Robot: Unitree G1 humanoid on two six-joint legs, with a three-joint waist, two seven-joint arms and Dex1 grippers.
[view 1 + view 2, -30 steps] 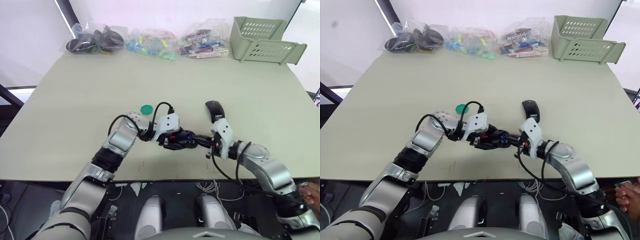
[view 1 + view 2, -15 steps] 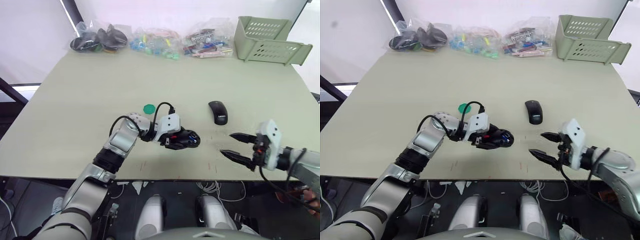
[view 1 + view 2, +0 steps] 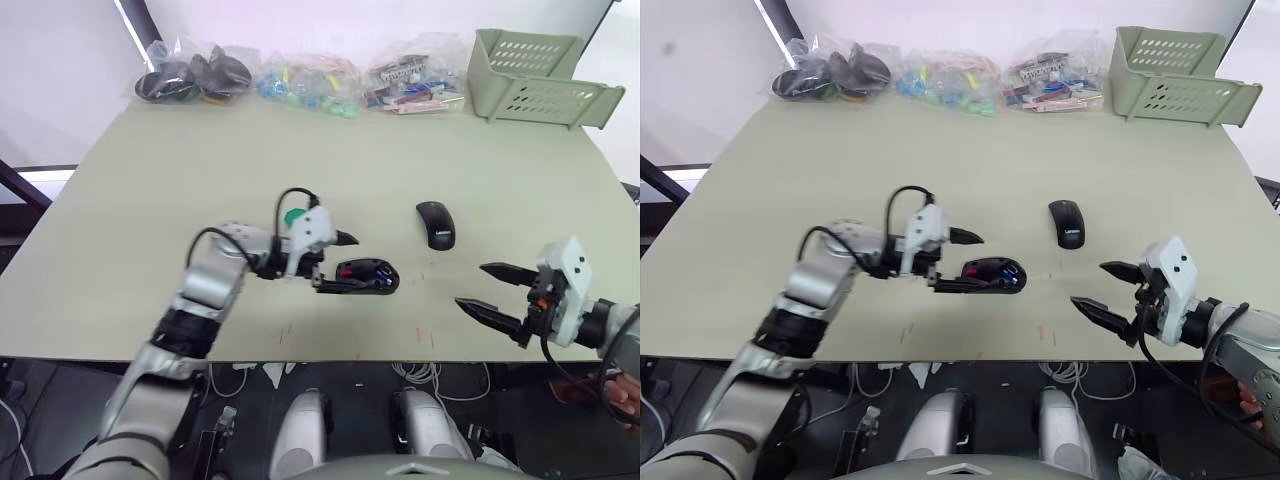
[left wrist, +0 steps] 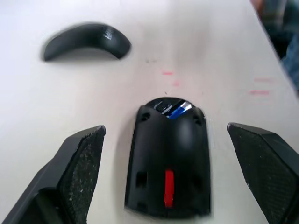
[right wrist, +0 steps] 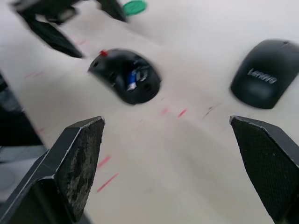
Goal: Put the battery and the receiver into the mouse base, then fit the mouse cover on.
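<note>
A: The mouse base [image 3: 368, 276] lies free on the table, the battery [image 4: 178, 111] inside; both grippers are open and empty.

B: The mouse cover [image 3: 435, 222] lies apart; a skewed grasp may misalign it.

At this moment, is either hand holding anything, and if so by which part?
Nothing is held. Both the left hand and the right hand are open; the mouse base lies on the table between the left fingers, untouched.
</note>
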